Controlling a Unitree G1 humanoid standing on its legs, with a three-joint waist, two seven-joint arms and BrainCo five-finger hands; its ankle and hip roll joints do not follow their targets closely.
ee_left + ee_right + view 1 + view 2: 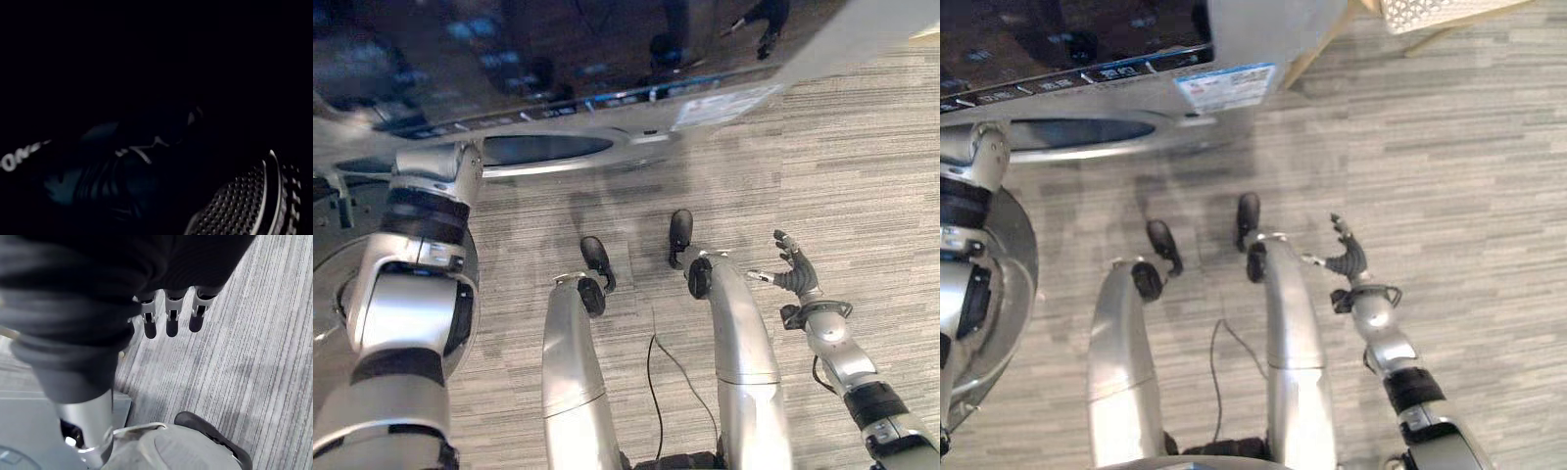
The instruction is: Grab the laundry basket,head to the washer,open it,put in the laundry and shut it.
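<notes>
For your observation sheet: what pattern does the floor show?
Fine grey stripes on the floor, clearest in the right wrist view.

the left arm (pixel 411 313) is built of rounded silver-grey shells parted by broad black bands, with a dark inset along one side. the right arm (pixel 847 357) looks slimmer, silver with black ribbed rings further up. the right hand (pixel 795 269) has a dark ribbed cover (pixel 98 293) and silver fingers (pixel 171 313) ending in dark rounded tips.
</notes>
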